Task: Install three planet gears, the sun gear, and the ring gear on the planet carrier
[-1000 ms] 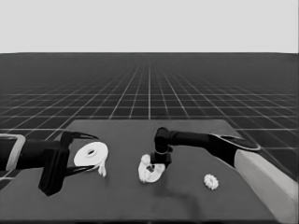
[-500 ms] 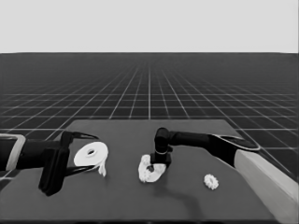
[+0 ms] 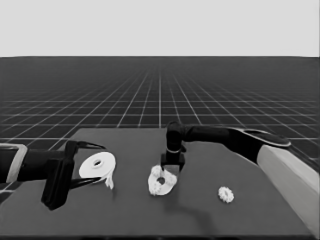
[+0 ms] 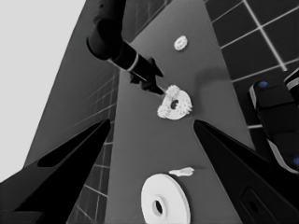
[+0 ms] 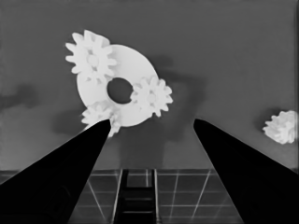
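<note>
The planet carrier, the smaller round part [image 3: 161,181], lies mid-table. Three planet gears sit on its face, one [image 5: 91,57] at the rim, one [image 5: 152,95] beside the centre hole and one [image 5: 100,116] partly behind a finger. My right gripper [image 3: 172,167] hangs just above its far edge, open and empty [image 5: 152,121]. One more small gear [image 3: 226,194] lies loose to the right. The ring gear, the larger round part [image 3: 97,165], lies flat at the left between the fingers of my waiting left gripper [image 3: 95,164], which is open and not holding it.
A thin white piece [image 3: 109,181] lies right beside the larger round part, on its near side. The right arm [image 3: 235,140] stretches in from the right across the table's back half. Dark machinery with blue lights [image 4: 275,116] shows past the table's edge.
The right gripper has drifted slightly up and to the right over the smaller round part. The parts and the left arm have stayed put.
</note>
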